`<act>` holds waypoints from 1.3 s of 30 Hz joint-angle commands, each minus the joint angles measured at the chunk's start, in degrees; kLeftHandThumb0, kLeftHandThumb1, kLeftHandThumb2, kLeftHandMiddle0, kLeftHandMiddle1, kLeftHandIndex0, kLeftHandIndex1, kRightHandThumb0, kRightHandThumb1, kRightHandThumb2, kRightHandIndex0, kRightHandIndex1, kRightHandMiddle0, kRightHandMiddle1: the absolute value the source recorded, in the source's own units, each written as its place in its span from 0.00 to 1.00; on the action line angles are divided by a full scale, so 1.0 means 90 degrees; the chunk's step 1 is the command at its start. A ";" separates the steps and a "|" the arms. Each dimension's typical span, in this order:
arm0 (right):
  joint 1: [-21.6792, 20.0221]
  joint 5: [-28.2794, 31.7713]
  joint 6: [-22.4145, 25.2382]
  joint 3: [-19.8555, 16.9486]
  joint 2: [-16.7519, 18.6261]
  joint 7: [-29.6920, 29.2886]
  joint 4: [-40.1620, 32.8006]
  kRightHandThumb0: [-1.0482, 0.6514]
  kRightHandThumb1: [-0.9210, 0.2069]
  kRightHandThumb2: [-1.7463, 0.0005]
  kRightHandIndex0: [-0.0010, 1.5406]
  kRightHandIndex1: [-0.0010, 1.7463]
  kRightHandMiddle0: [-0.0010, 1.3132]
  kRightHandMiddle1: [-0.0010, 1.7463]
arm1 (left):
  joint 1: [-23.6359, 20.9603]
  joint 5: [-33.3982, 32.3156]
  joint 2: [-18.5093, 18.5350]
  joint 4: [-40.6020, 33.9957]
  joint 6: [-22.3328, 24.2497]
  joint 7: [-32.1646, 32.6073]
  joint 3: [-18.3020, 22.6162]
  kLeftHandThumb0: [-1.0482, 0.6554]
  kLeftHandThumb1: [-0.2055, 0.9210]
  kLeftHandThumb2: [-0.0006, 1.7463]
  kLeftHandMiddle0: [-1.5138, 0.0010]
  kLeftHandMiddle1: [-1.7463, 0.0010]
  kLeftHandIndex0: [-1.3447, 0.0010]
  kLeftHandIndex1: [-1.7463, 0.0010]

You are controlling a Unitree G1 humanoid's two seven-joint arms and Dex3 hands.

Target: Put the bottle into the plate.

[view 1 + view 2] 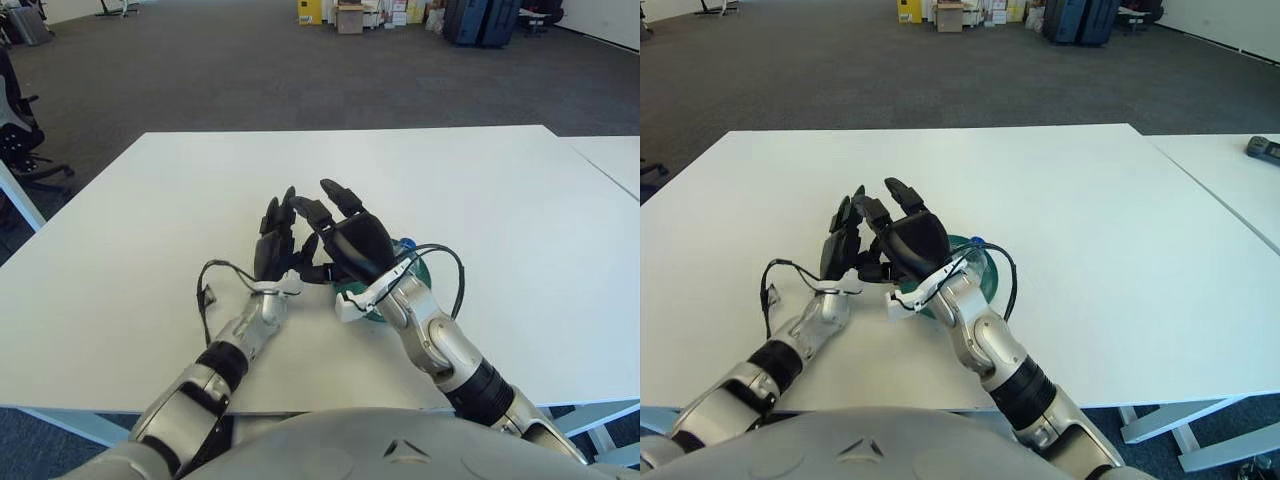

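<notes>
We get two head-mounted eyes, close side by side, looking forward and down over the white table (480, 190) from near range. Both share the tabletop, both forearms and the carpeted floor (890, 80) beyond; the right eye sits slightly rightward.

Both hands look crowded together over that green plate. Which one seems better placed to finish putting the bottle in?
Probably the right hand: it sits directly over the plate, beside the bottle's blue cap. The left hand shows just left of the plate, fingers open.
</notes>
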 commanded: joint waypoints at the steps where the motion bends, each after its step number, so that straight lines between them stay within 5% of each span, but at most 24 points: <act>1: -0.0416 0.0312 -0.0188 -0.0232 -0.0199 0.0261 -0.0065 0.00 0.00 0.54 0.00 0.00 0.00 0.10 | 0.0690 -0.1636 -0.0264 0.0412 -0.0742 -0.1706 0.0776 0.07 1.00 0.52 0.97 0.99 1.00 1.00; 15: -0.0471 0.0560 -0.0486 -0.0388 -0.0269 0.0069 0.0027 0.00 0.00 0.52 0.00 0.00 0.00 0.13 | 0.0694 -0.2591 -0.0692 0.0141 0.0350 -0.3283 0.1821 0.08 1.00 0.54 0.92 0.97 0.97 0.99; 20: -0.0461 0.0570 -0.0545 -0.0442 -0.0269 -0.0073 0.0070 0.00 0.00 0.51 0.00 0.00 0.00 0.16 | 0.0679 -0.2758 -0.0834 -0.0003 0.0680 -0.3634 0.2090 0.08 1.00 0.53 0.89 0.95 1.00 0.80; 27: -0.0489 0.0513 -0.0587 -0.0541 -0.0273 -0.0369 0.0170 0.00 0.00 0.50 0.00 0.00 0.00 0.17 | 0.0679 -0.2745 -0.1055 -0.0035 0.0677 -0.3759 0.2380 0.06 1.00 0.49 0.87 0.94 1.00 0.73; 31: -0.0531 0.0493 -0.0551 -0.0644 -0.0223 -0.0652 0.0296 0.00 0.00 0.51 0.00 0.00 0.00 0.19 | 0.0515 -0.2755 -0.1191 0.0259 0.0421 -0.3812 0.2586 0.07 1.00 0.48 0.84 0.88 1.00 0.53; 39: -0.1035 0.1806 -0.0673 -0.1702 0.0190 -0.1564 0.1399 0.03 0.00 0.53 0.04 0.02 0.00 0.27 | 0.0274 -0.2746 -0.1124 0.0897 0.0171 -0.4159 0.2932 0.09 1.00 0.53 0.89 0.69 1.00 0.38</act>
